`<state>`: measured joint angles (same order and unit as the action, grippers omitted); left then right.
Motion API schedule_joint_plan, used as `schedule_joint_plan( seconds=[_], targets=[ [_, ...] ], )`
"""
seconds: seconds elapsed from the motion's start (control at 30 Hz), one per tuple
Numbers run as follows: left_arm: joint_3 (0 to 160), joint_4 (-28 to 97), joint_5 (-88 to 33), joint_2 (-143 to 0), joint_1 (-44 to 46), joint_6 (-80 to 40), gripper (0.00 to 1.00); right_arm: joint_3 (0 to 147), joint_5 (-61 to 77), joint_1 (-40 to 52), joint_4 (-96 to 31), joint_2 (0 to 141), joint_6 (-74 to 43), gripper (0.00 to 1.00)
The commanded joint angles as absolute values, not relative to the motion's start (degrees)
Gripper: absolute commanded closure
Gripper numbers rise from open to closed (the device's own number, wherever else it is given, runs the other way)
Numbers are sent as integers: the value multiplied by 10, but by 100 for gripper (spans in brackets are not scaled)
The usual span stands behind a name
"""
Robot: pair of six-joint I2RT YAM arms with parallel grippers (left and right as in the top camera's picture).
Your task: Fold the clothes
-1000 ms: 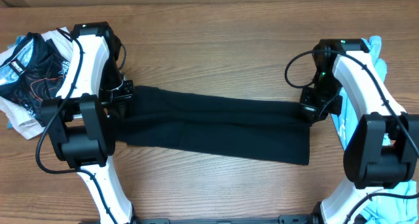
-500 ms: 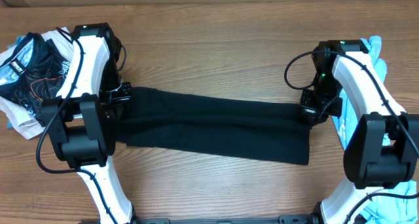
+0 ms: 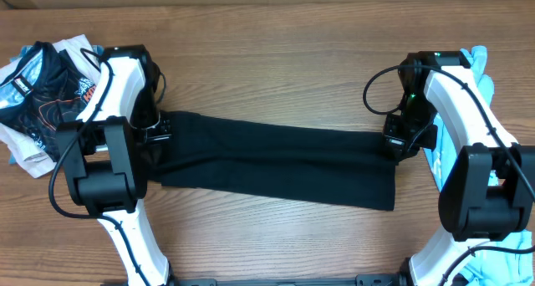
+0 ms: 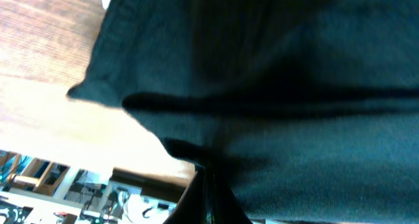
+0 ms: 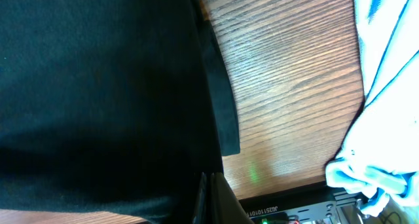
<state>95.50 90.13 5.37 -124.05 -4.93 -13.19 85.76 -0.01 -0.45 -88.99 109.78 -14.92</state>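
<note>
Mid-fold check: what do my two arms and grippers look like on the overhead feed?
The left arm and right arm match: white curved shells over the links, bulky black joint housings, and thin black cables looping outside them. The left gripper and right gripper are black. Small green lights glow near the right arm's wrist.

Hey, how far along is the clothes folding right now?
Done: the black shirt is folded into a long narrow band. In hand: left fingers and right fingers pinch its two ends. Left: folding it shorter, plus the light blue tee and the heap at far left.
</note>
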Motion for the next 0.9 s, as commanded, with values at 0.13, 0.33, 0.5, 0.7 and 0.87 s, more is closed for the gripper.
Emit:
schedule_joint_plan(
  seconds=[0.13,0.33,0.5,0.7,0.87],
  targets=[
    [928,897,58,-1221,-52,-138,96,855,-6,-4,-893,1078,-145,83],
    [927,896,58,-1221,-52,-138,96,855,-6,-4,-893,1078,-145,83],
    [927,903,57,-1221,-52,-138,96,855,-6,-4,-890,1078,-145,83],
    [913,903,57,-1221,-52,-140,96,855,-5,-4,-882,1078,-145,83],
    [882,879,58,-1221,-52,-144,96,855,-5,-4,-884,1078,-145,82]
  ],
)
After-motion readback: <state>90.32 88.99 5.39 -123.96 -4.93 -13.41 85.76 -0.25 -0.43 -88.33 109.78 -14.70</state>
